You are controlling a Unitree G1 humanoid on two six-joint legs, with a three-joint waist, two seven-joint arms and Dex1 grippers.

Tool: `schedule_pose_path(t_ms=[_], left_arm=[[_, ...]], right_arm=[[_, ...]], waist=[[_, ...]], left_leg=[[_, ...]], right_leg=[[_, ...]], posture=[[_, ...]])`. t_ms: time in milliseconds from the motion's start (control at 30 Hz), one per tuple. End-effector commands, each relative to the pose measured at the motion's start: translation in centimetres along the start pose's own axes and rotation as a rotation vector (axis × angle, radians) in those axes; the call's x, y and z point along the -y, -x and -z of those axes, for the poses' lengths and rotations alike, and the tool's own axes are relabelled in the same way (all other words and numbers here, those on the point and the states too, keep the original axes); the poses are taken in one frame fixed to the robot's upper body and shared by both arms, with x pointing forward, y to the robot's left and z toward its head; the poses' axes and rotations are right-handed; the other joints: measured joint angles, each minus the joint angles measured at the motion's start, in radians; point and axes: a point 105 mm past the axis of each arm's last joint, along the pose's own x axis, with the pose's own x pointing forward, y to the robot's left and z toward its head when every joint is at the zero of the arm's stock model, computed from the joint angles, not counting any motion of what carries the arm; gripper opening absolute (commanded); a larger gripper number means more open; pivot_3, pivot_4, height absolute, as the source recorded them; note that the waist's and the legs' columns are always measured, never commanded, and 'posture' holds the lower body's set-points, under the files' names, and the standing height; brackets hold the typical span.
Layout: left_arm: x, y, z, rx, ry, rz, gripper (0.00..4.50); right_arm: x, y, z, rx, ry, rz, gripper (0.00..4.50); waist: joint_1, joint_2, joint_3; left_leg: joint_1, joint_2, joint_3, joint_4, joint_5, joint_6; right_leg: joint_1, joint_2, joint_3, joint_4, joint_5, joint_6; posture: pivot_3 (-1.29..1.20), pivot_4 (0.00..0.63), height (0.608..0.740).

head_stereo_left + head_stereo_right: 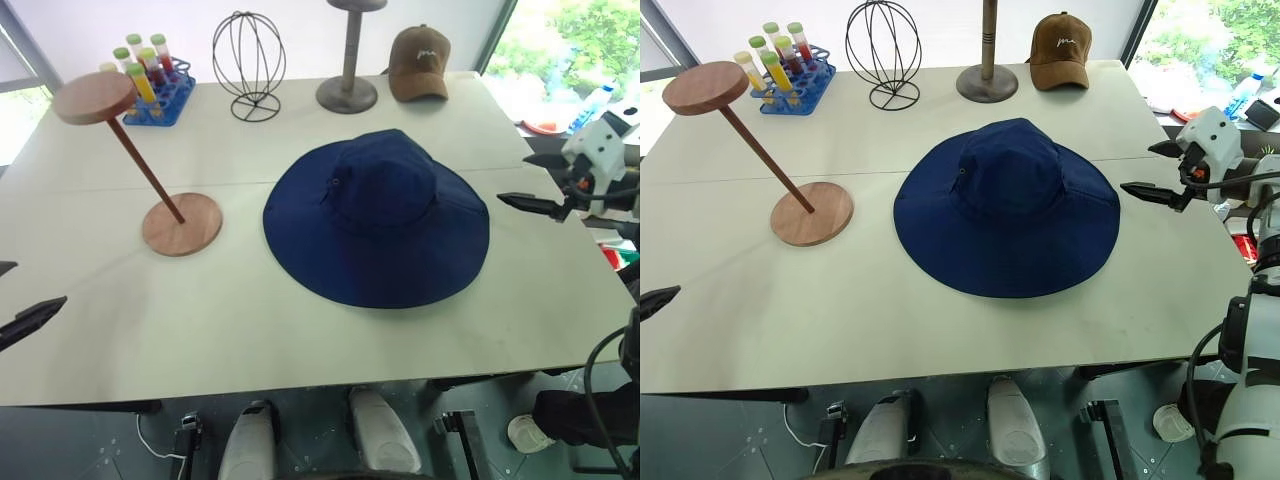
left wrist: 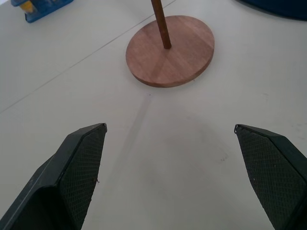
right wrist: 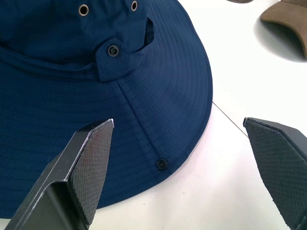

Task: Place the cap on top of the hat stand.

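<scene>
Navy floppy wide-brimmed fabric cap [image 1: 377, 217]: flat on white worktop [image 1: 300, 330], ungrasped. Right hand [image 1: 536, 183]: spread beside brim, likely lining up. Left hand [image 2: 170, 177]: spread, empty, facing reddish-brown wooden hat stand [image 1: 150, 170].

Grey pedestal stand [image 1: 348, 60] top cropped by frame edge; left tool [image 1: 18, 300] mostly off-frame; cap [image 1: 377, 217] chin cord unseen.

No legible text anywhere.

1. The cap [image 1: 377, 217], a navy sun hat with a wide round brim, lies flat, crown up, mid-desk.
2. The hat stand [image 1: 150, 175], reddish-brown wood with a slanted rod, stands bare, well apart on its left.
</scene>
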Motion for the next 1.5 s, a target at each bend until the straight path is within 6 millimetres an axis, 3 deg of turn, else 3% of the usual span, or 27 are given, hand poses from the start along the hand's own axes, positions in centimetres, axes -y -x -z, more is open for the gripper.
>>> schedule_pose_path(t_ms=[33, 567, 700, 933, 1100, 1367, 1500], left_arm=[[-0.3, 0.3, -0.7, 0.011, -0.03, 0.003, 4.5], [-0.1, -0.3, -1.8, 0.044, 0.047, 0.052, 4.5], [1.1, -0.7, -3.8, 0.102, 0.072, 0.143, 4.5], [5.4, -1.5, -9.2, 0.199, 0.095, 0.478, 4.5], [7.1, -3.1, -11.9, 0.243, 0.102, 0.673, 4.5], [8.2, -6.4, -12.1, 0.216, 0.048, 0.814, 4.5], [8.8, -7.4, -12.7, 0.23, 0.035, 0.872, 4.5]], right_arm=[[1.1, 1.2, -1.2, 0.029, 0.04, 0.047, 4.45], [0.8, 1.0, -0.9, 0.017, 0.035, 0.032, 4.45], [1.1, 0.9, -1.6, 0.017, 0.103, 0.055, 4.45], [-0.3, 1.2, -3.5, 0.025, 0.329, 0.007, 4.45], [-4.8, 2.0, -2.2, -0.018, 0.488, -0.06, 4.45], [-12.6, 4.4, 0.6, -0.1, 0.491, -0.075, 4.45], [-15.9, 4.3, 2.6, -0.16, 0.497, -0.086, 4.45]], waist=[[-0.001, 0.0, 0.0], [-0.001, 0.0, 0.0], [-0.001, 0.0, 0.0], [0.004, 0.0, 0.0], [0.013, 0.0, 0.0], [0.009, 0.002, 0.0], [0.01, -0.001, -0.001]], left_leg=[[0.0, 0.0, 0.0, 0.0, 0.0, 0.0], [0.001, 0.0, 0.0, 0.001, 0.0, 0.0], [0.001, 0.0, 0.0, 0.002, 0.0, 0.0], [0.001, 0.0, 0.0, 0.002, 0.0, 0.0], [0.001, 0.0, -0.002, 0.002, 0.0, 0.0], [0.002, 0.0, -0.002, 0.003, 0.0, 0.0], [0.002, 0.0, -0.002, 0.006, 0.0, 0.0]], right_leg=[[0.0, 0.0, 0.0, 0.0, 0.0, 0.0], [0.0, 0.0, 0.0, 0.004, 0.0, 0.0], [0.0, 0.0, 0.0, 0.004, 0.0, 0.0], [0.0, 0.0, 0.0, 0.005, 0.0, 0.001], [0.001, 0.001, -0.001, 0.006, 0.0, 0.006], [0.001, 0.002, -0.001, 0.009, 0.0, 0.005], [0.002, 0.003, -0.001, 0.009, -0.001, 0.003]], posture=[[0.0, 0.15, 0.74], [0.0, 0.15, 0.74], [0.0, 0.15, 0.74], [0.0, 0.15, 0.74], [0.0, 0.15, 0.74], [0.0, 0.15, 0.74], [0.0, 0.15, 0.74]])
